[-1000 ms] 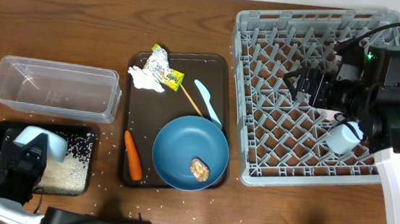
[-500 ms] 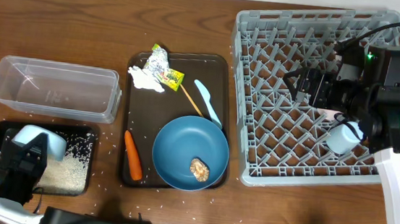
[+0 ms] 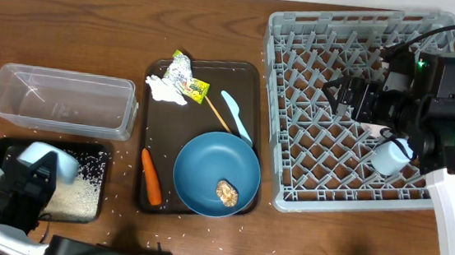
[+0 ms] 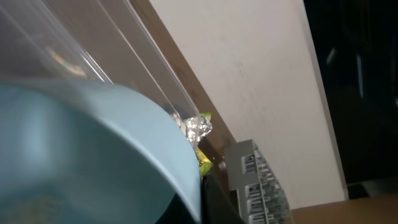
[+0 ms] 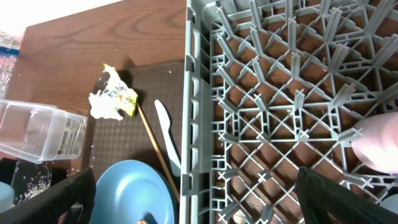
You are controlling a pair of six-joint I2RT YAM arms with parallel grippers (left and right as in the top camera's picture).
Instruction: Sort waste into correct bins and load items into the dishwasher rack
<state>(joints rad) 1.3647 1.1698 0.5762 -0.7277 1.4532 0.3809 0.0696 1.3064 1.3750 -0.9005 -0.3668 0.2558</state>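
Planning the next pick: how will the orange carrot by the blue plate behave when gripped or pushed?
The carrot looks rounded and tapered, so a sideways push would probably roll it in an arc. It seems stiff, likely keeping shape; its narrow tip may slip.

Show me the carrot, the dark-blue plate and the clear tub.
carrot (image 3: 151, 177), overhead view, middle of its body.
dark-blue plate (image 3: 202, 168), overhead view, bare upper-left surface.
clear tub (image 3: 60, 103), overhead view, bare floor.

overhead: straight down, whole table (image 3: 97, 17) | left wrist: close behind bowl (image 4: 74, 149) | right wrist: over rack (image 5: 280, 93) (shared overhead)
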